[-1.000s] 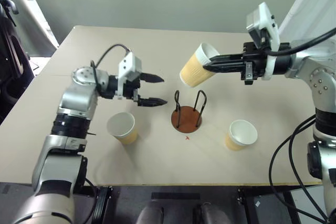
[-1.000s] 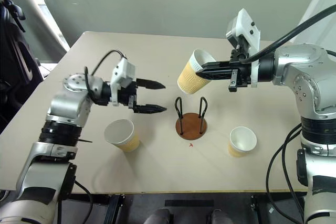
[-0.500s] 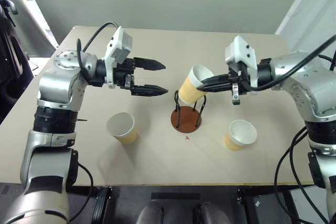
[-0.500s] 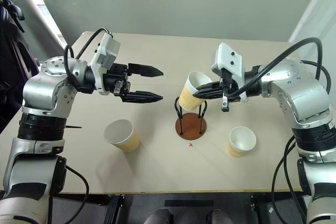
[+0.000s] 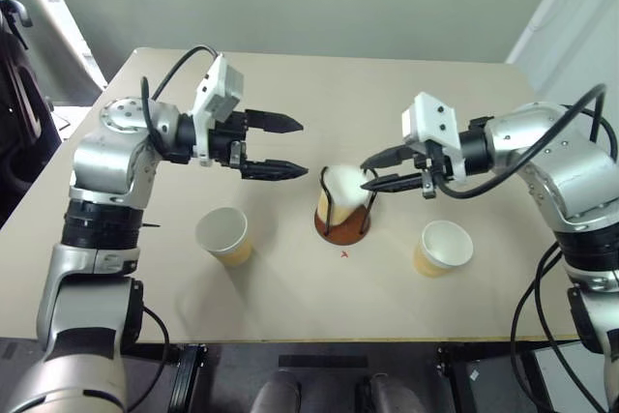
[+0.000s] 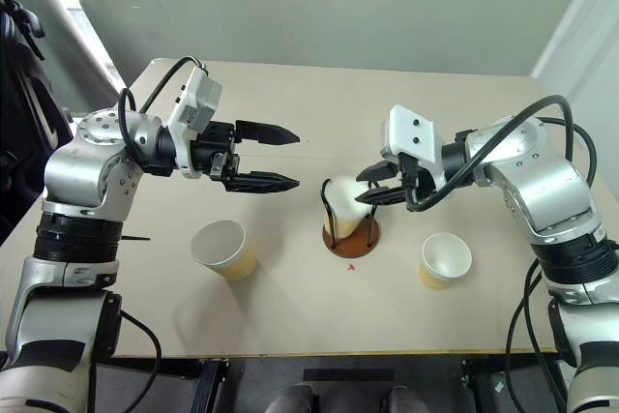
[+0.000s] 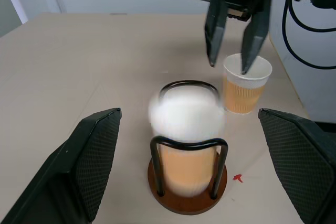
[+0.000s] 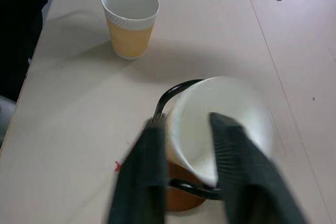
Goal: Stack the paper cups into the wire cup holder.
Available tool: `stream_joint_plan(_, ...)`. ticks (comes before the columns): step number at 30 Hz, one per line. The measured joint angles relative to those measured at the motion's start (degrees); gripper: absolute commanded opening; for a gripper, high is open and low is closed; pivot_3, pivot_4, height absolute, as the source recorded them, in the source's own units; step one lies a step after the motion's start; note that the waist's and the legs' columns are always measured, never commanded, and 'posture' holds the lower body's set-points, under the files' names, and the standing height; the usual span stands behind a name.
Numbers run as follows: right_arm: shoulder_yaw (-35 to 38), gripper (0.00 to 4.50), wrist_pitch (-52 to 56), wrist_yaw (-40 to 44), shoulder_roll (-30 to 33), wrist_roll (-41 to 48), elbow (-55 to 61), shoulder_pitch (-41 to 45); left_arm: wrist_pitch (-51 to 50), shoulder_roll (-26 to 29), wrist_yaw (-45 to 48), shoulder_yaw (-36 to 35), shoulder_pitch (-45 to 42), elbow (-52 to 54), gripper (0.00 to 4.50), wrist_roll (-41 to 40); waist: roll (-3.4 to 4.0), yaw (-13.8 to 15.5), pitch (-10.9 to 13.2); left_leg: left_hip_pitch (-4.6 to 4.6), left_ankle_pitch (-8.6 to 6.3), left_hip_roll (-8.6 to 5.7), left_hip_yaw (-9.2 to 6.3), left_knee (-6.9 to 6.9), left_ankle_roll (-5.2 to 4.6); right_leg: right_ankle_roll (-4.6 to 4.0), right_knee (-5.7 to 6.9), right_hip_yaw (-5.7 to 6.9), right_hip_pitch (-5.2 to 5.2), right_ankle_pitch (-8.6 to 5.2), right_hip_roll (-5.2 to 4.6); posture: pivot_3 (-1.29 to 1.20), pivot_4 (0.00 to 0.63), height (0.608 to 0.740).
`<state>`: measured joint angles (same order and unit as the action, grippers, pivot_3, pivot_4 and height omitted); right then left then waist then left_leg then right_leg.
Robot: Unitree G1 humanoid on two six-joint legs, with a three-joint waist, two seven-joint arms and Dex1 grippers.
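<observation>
Cup (image 5: 344,189) just released by right gripper (image 5: 368,172), fingers now parted, drops blurred into wire cup holder (image 5: 342,221). Left gripper (image 5: 292,147) hovers spread, empty. Two cups (image 5: 224,235) (image 5: 443,248) remain on tabletop (image 5: 290,287).

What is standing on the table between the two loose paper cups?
The wire holder with one cup in it, between left cup and right cup, eye views.

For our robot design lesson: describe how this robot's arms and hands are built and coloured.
Both arms are silver-grey metal segments with black joint bands and loose black cables. Each left hand and right hand has two tapered black fingers and carries a white box-shaped camera module on the wrist.
</observation>
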<state>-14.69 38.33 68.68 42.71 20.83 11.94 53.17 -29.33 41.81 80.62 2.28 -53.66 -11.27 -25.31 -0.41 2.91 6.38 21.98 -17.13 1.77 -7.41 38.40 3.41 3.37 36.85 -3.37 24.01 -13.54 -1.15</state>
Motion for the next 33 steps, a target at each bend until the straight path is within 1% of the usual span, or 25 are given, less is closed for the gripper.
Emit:
stream_joint_plan(2, 0.0, 2.36, 0.04, -1.03, -1.55, 0.27, -0.02, 0.0, 0.11, 0.0, -0.28, 0.0, 0.16, 0.01, 4.5, 0.1, 0.0, -0.1, 0.0, 0.0, 0.0, 0.0, -0.01, 0.0, 0.0, 0.0, 0.0, 0.0, 0.01, 0.0, 0.0, 0.0, 0.15, 0.74)
stream_joint_plan(6, 0.78, 2.36, 0.69, -1.89, -1.73, 0.76, -0.05, -0.02, 0.13, 0.08, -0.77, 0.0, 1.31, 0.02, 4.5, 0.19, 0.0, -0.05, 0.0, 0.02, 0.0, -0.01, -0.01, 0.0, 0.0, 0.0, -0.02, 0.01, 0.0, 0.0, -0.01, 0.0, 0.15, 0.74)
stream_joint_plan(8, 2.75, 2.36, 2.09, -3.08, -2.93, 2.32, -0.06, -0.15, 0.13, 0.41, -0.8, 0.0, 1.54, 0.14, 4.5, 0.18, 0.0, -0.09, 0.0, 0.02, 0.0, 0.0, -0.01, 0.0, 0.0, 0.0, -0.02, 0.01, 0.0, 0.0, 0.0, 0.0, 0.15, 0.74)
stream_joint_plan(12, 5.72, 2.36, 3.84, -6.59, -5.86, 4.75, -0.05, -0.33, 0.07, 2.78, -0.44, 0.0, 3.21, 2.46, 4.5, 0.2, 0.0, -0.27, 0.0, 0.01, 0.0, 0.0, -0.01, -0.03, 0.0, 0.0, -0.02, 0.0, 0.02, 0.0, 0.01, 0.0, 0.15, 0.74)
stream_joint_plan(15, 6.57, 2.36, 4.85, -7.45, -6.18, 5.8, 0.03, -0.6, 0.31, 6.68, 0.77, 0.09, 5.57, 4.84, 4.5, 0.78, 0.0, -0.49, 0.0, 0.0, 0.0, 0.0, -0.01, -0.07, 0.0, 0.0, -0.05, 0.0, 0.03, 0.0, 0.02, 0.0, 0.15, 0.74)
stream_joint_plan(19, 7.35, 2.36, 5.6, -8.06, -6.51, 7.13, 0.23, -1.19, 3.66, 14.46, 3.06, -0.03, 10.11, 8.68, 4.5, 3.25, 0.0, -0.86, 0.0, 0.0, 0.01, 0.0, -0.02, -0.15, 0.01, -0.05, -0.12, -0.01, 0.1, -0.03, 0.03, 0.0, 0.15, 0.74)
stream_joint_plan(22, 8.22, 2.36, 5.74, -8.45, -6.67, 8.27, 0.2, -1.26, 4.59, 18.61, 4.27, -0.78, 12.82, 12.21, 4.5, 3.43, 0.0, -0.9, 0.0, 0.0, 0.01, 0.0, -0.05, -0.17, 0.01, -0.09, -0.16, 0.01, 0.1, -0.05, 0.03, 0.0, 0.15, 0.74)
stream_joint_plan(26, 9.7, 2.36, 5.65, -8.23, -6.57, 9.74, -0.53, -0.81, 3.11, 24.01, 5.92, -4.33, 17.91, 18.28, 4.5, 1.19, 0.0, -1.06, 0.0, 0.01, 0.01, 0.0, -0.04, -0.2, 0.01, -0.13, -0.14, -0.01, 0.12, -0.07, 0.03, 0.0, 0.15, 0.74)
stream_joint_plan(28, 9.88, 2.36, 5.32, -7.73, -6.32, 10.0, -1.17, -0.62, 1.02, 26.81, 7.03, -6.49, 20.5, 21.42, 4.5, -1.17, 0.0, -1.22, 0.0, 0.0, 0.0, 0.01, -0.03, -0.24, 0.02, -0.18, -0.08, -0.01, 0.15, -0.1, 0.03, 0.0, 0.15, 0.74)
stream_joint_plan(33, 9.89, 2.36, 4.44, -6.66, -6.09, 10.03, -3.4, -0.32, -1.93, 32.37, 9.0, -9.17, 23.02, 26.44, 4.5, -5.32, 0.0, -1.22, 0.0, -0.03, 0.0, 0.03, -0.04, -0.26, 0.02, -0.35, 0.03, -0.01, 0.24, -0.2, 0.02, 0.0, 0.15, 0.74)
